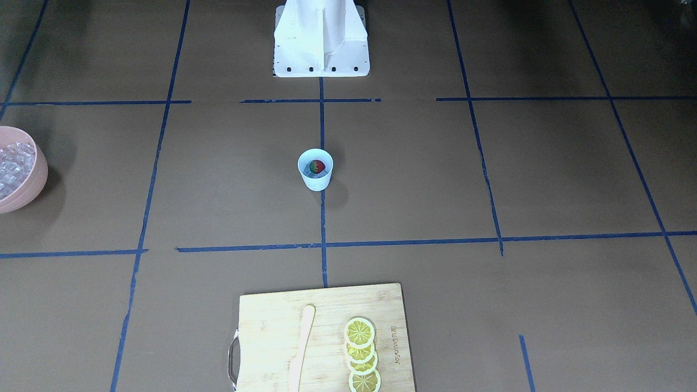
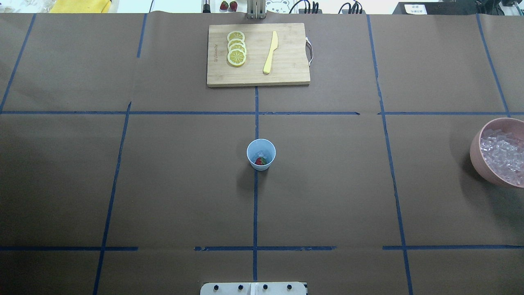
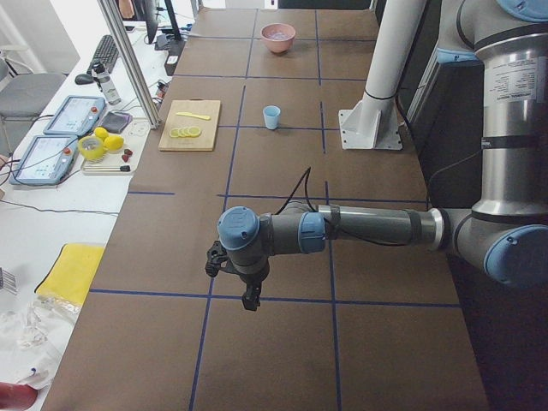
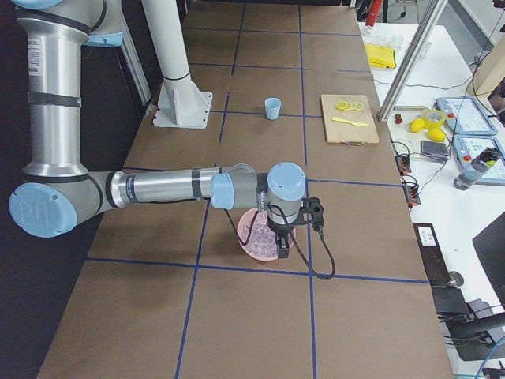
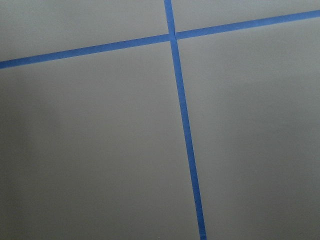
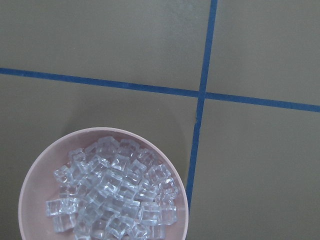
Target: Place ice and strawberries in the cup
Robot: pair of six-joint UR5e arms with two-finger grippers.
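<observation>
The cup [image 2: 261, 154] stands upright at the middle of the surface, on the centre tape line. The strawberry [image 2: 259, 161] already lies inside it, with what looks like a few cubes beside it, so we judge the task done or nearly so.

If more ice [image 6: 112, 192] is wanted, everything turns on the right side. The loose cubes fill the pink bowl [image 2: 477, 151] at the robot's far right, well apart from the cup. The right arm [image 4: 237, 188] hangs its jaws above that bowl. In the right wrist view the bowl sits low and to the left of frame, cut by the bottom edge, so we cannot tell whether the jaws are over its middle. The cubes have no long axis to line up with.

The left arm [image 3: 368, 228] is over bare surface with only tape lines below it, far from both cup and bowl, so the right arm is clearly the nearer one.

Both sets of jaws show only in the side views, so we cannot tell how far open either is, or whether either holds anything.
</observation>
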